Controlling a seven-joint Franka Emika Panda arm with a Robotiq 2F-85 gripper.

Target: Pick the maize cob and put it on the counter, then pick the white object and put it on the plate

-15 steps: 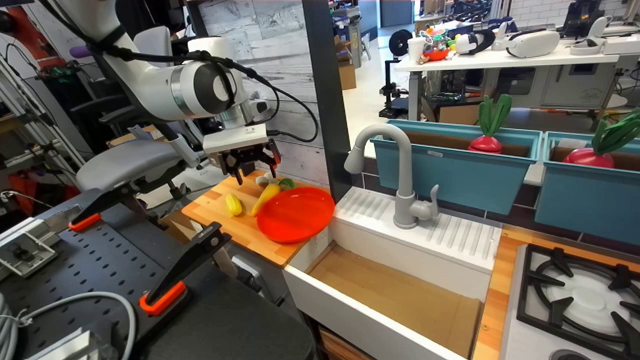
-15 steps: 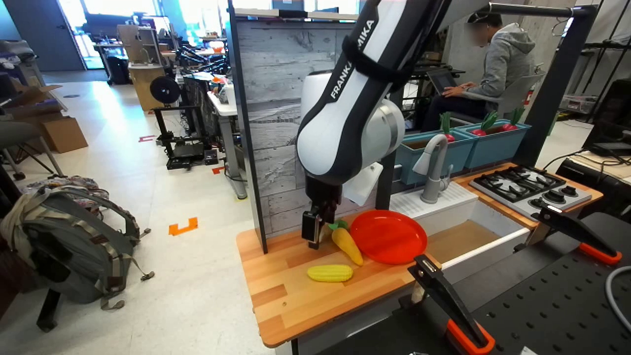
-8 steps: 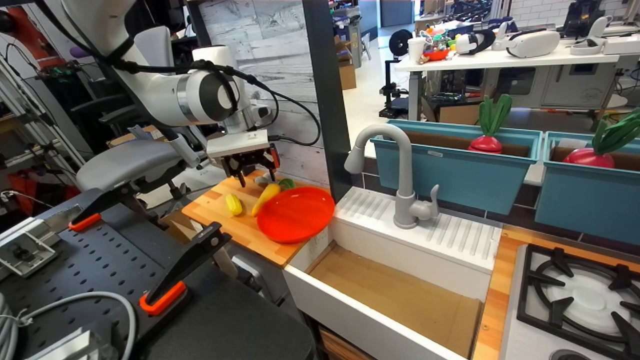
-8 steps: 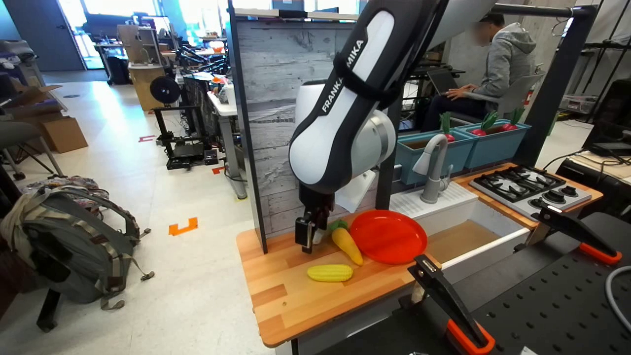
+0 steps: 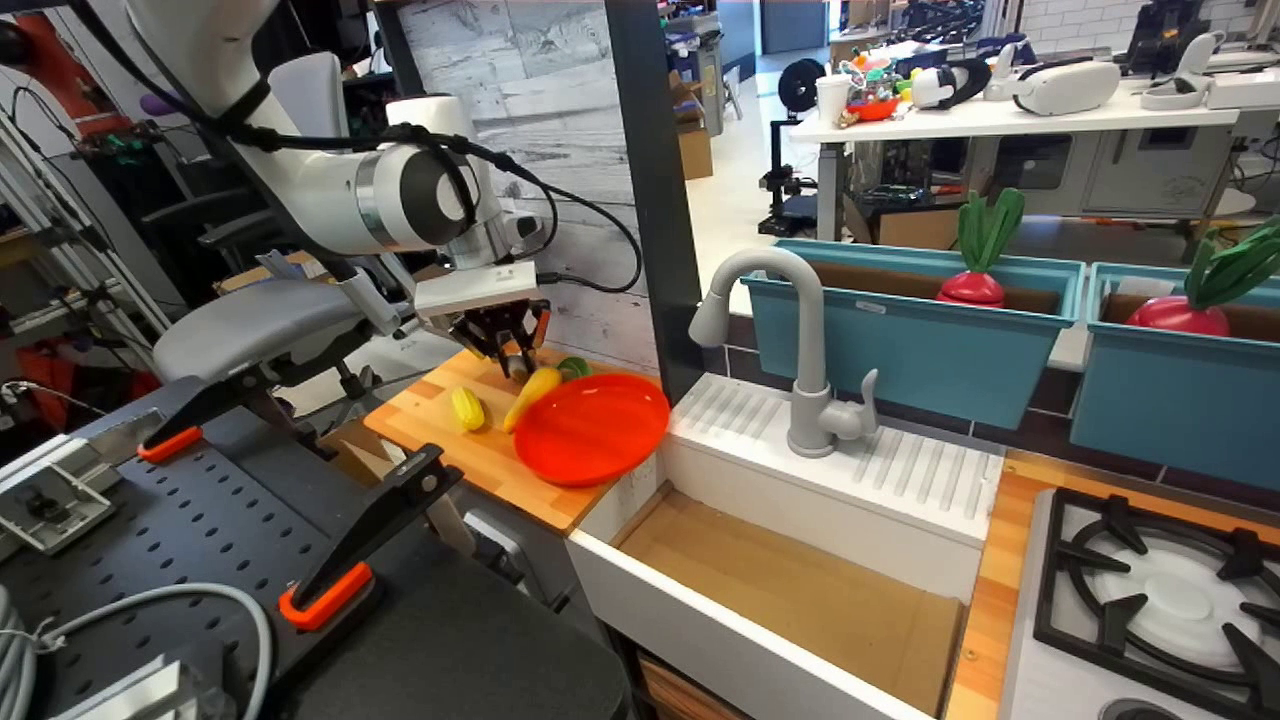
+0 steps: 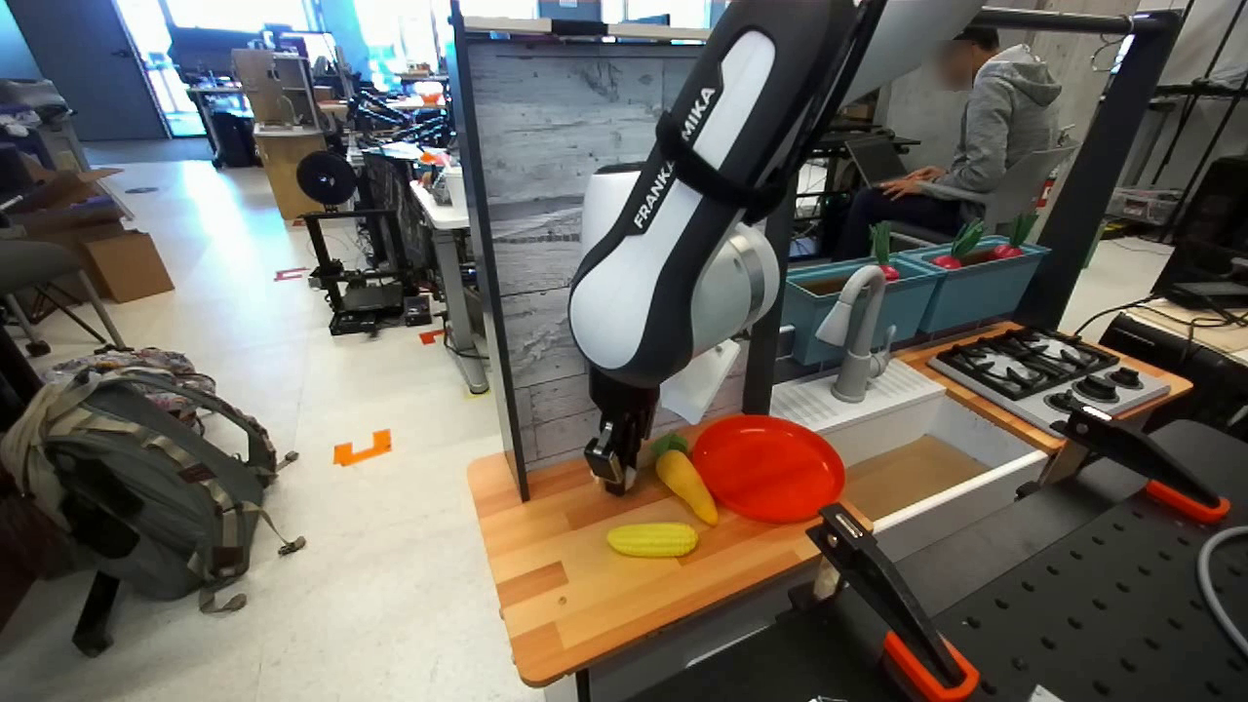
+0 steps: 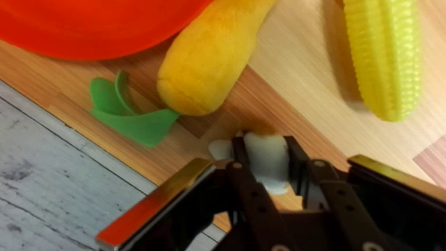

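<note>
In the wrist view my gripper (image 7: pixel 267 152) has a dark finger against each side of the white object (image 7: pixel 269 164), a pale rounded lump low over the wooden counter (image 7: pixel 296 73). A second pale bit shows outside one finger; whether it belongs to the same lump I cannot tell. The yellow maize cob (image 7: pixel 386 59) lies on the counter, apart from the gripper, and appears in both exterior views (image 5: pixel 467 409) (image 6: pixel 652 540). The orange-red plate (image 6: pixel 767 468) rests beside it toward the sink with nothing on it. In an exterior view the arm mostly covers the white object.
An orange-yellow carrot-like vegetable (image 7: pixel 209 59) with green leaves (image 7: pixel 139 122) lies between the gripper and the plate. Behind the counter rises a grey wood panel (image 6: pixel 575 244). The sink (image 5: pixel 780 590) with its faucet (image 5: pixel 815 350) adjoins the plate's side. A black clamp (image 6: pixel 877 585) stands near the front edge.
The gripper has come down a little toward the counter, and its fingers have drawn together from wide apart onto the white object. Cob, carrot-like vegetable and plate stay where they were.
</note>
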